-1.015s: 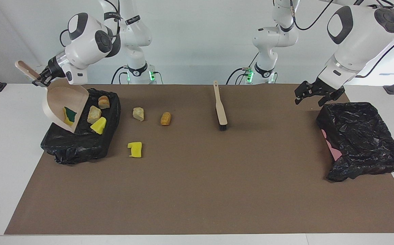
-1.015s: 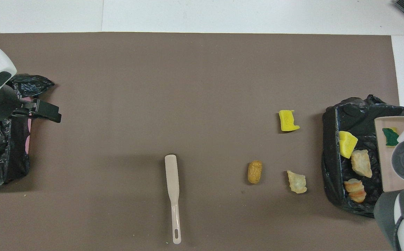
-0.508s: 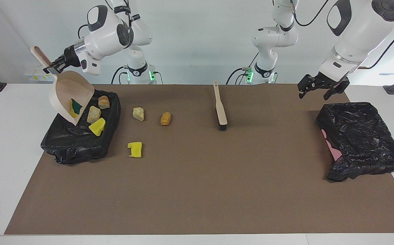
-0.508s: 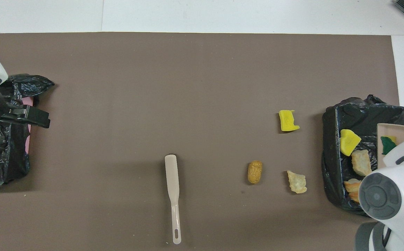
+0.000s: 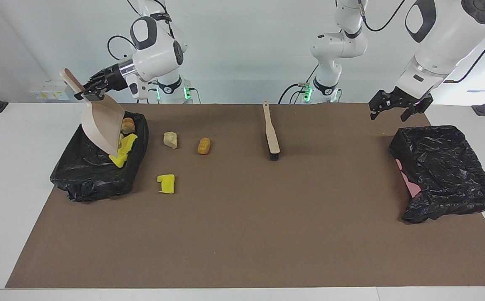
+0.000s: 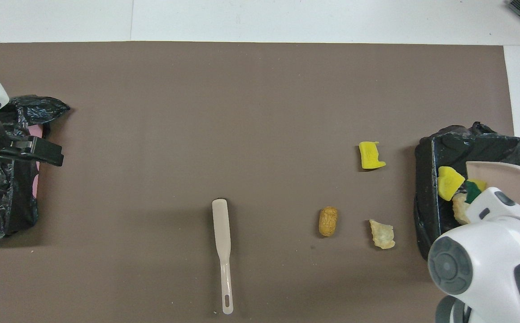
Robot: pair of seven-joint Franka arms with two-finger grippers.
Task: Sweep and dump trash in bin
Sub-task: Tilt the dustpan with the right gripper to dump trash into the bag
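The right gripper (image 5: 88,93) clamps the dustpan (image 5: 102,124), tipped over the bin (image 5: 83,175), trash (image 5: 121,155) below.

No legible text, label, brand mark, number or sign appears in either view.
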